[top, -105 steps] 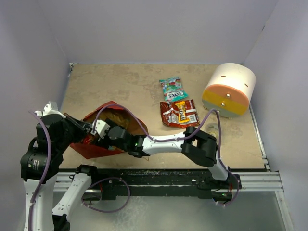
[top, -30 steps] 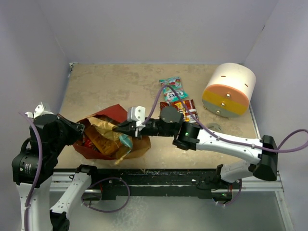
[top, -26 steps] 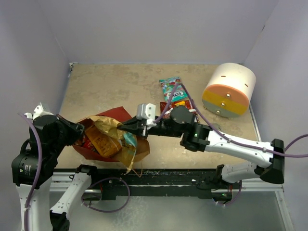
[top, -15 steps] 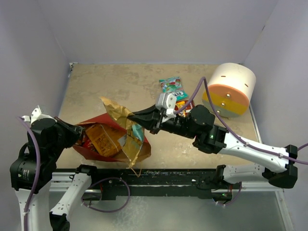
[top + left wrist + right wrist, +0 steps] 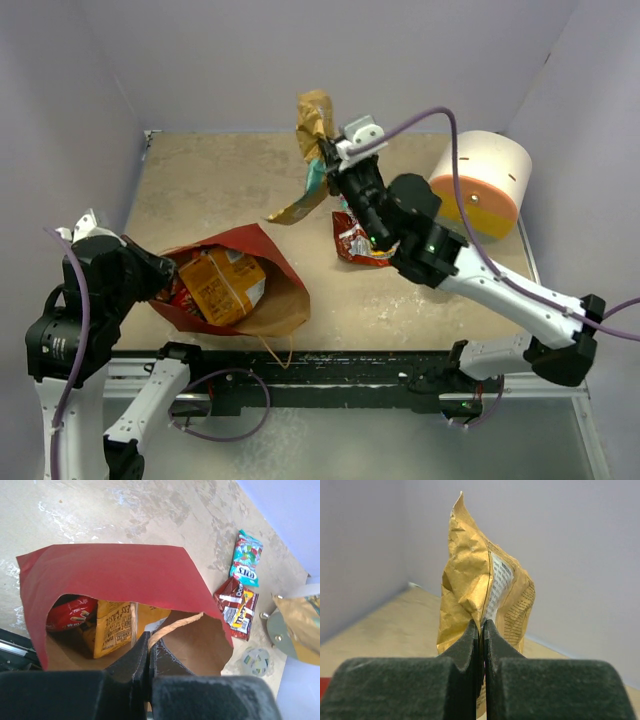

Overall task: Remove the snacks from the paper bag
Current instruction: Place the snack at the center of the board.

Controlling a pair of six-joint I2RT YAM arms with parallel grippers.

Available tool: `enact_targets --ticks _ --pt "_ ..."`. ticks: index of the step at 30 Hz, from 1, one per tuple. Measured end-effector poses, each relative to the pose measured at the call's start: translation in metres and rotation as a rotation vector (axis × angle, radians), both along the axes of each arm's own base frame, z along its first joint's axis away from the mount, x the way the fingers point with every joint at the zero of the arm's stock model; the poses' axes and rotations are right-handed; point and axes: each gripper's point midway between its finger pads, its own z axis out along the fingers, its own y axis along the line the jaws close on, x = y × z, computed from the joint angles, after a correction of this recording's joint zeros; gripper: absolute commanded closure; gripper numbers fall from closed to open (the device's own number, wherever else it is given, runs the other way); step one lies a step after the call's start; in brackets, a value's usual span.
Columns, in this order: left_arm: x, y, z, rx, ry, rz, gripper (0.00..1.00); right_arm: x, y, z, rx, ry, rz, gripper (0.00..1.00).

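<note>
Inside the paper bag (image 5: 105, 572) lie orange, red snacks (image 5: 114, 626).

Red paper bag (image 5: 238, 244) open, gold snack (image 5: 315, 118) aloft

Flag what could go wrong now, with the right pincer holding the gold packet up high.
1. The right pincer pinches only a thin edge of the gold packet, held high; it may slip and fall early.
2. Lowering it could land it on the teal packet lying out already.
3. An orange packet and a red packet remain in the bag; if the left pincer loses the handle, the mouth may collapse.
</note>
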Motion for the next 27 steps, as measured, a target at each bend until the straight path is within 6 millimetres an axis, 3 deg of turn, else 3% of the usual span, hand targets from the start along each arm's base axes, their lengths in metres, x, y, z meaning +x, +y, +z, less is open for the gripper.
enact_targets --ticks 2,6,9,13,16,19,23,27 --pt "0.003 -0.004 -0.001 0.009 0.008 -0.036 1.0 0.031 -0.007 -0.019 -0.074 0.014 -0.105 1.0" --pt "0.009 -0.009 -0.003 0.029 0.028 -0.084 1.0 0.074 -0.01 -0.065 -0.242 0.058 -0.205 1.0" --pt "0.01 -0.009 -0.004 0.051 0.03 -0.103 1.0 0.089 -0.014 -0.096 -0.366 0.089 -0.226 1.0" --pt "0.01 -0.008 -0.003 0.076 0.023 -0.125 1.0 0.088 -0.029 -0.131 -0.537 0.084 -0.16 1.0" --pt "0.011 -0.009 -0.004 0.083 0.033 -0.139 1.0 0.08 -0.048 -0.144 -0.643 0.05 -0.096 1.0" --pt "0.013 -0.011 -0.008 0.08 0.046 -0.145 1.0 0.077 -0.074 -0.141 -0.705 -0.007 -0.042 1.0" --pt "0.013 -0.015 -0.016 0.071 0.067 -0.168 1.0 0.087 -0.114 -0.135 -0.785 -0.093 -0.018 1.0" --pt "0.017 -0.022 -0.014 0.052 0.053 -0.2 1.0 0.104 -0.139 -0.157 -0.868 -0.117 0.02 1.0"
